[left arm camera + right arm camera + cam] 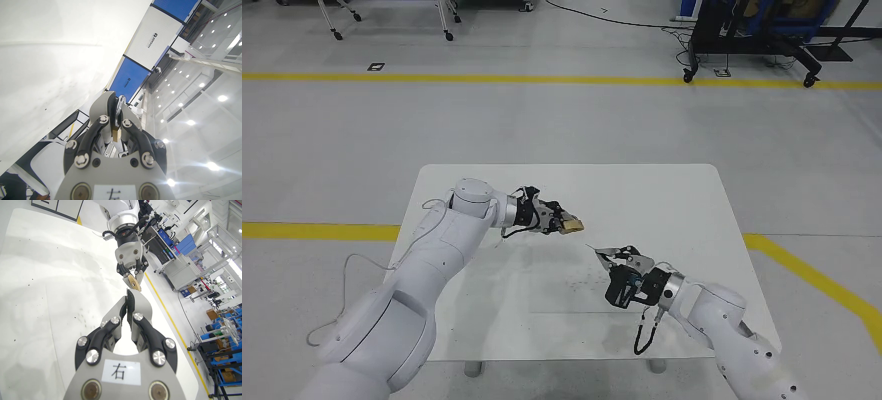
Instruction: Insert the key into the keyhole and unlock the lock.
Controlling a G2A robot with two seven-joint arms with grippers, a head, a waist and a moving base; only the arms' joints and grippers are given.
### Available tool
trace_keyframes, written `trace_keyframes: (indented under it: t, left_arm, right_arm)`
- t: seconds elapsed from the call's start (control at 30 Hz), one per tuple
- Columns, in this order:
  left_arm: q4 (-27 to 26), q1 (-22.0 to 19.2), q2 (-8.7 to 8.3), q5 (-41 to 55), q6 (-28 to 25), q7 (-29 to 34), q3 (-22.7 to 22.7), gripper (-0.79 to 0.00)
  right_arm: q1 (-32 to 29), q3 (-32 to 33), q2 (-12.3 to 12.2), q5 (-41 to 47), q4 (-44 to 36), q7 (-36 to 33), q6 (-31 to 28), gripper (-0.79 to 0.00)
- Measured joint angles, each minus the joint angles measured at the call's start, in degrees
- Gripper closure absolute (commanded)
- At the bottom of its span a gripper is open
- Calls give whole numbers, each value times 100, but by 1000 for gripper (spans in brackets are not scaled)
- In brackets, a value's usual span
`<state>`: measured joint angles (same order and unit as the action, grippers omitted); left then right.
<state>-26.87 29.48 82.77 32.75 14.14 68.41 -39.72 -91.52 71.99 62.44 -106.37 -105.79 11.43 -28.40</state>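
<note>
- The left gripper is clamped on the brass lock and holds it in the air above the table, near the middle. The lock body sticks out past the fingertips, so the fingers do not cover its end.
- In the right wrist view, the face with the keyhole is turned toward the other arm. This looks like a deliberate presentation, with one arm acting as a vise so the lock cannot slide or spin when pushed.
- A small gap separates the lock from the key; they are near each other but not touching, so insertion has not yet begun.
- The key shows as a thin sliver projecting from the right gripper and pointing up toward the lock. In the right wrist view, the pads are pressed tightly together, pinching it edge-on.
- The right arm sits low over the table's near right part, roughly in line with the keyhole, which probably gives a straight push in.
</note>
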Motion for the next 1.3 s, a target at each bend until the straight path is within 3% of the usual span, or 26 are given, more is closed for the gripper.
trace_keyframes:
  t: [0.2,0.37,0.53,0.77,1.3]
  left_arm:
    - [-18,12,-1,5,-15,-13,-7,0]
    - [-336,205,-72,65,-239,27,-156,0]
    - [-550,296,-113,36,-159,4,-235,0]
    - [-707,338,-172,-68,-208,-50,-356,0]
    - [-971,406,-207,-521,-188,-399,-399,0]
  right_arm:
    - [37,-86,-10,-247,-146,-107,102,0]
    - [69,-454,-25,-1899,-575,-530,589,0]
    - [-137,-559,-41,-2763,-930,-1003,930,0]
    - [-85,-969,-30,-4013,-1219,-1811,576,0]
    - [517,-1466,136,-4091,-873,-2205,294,0]
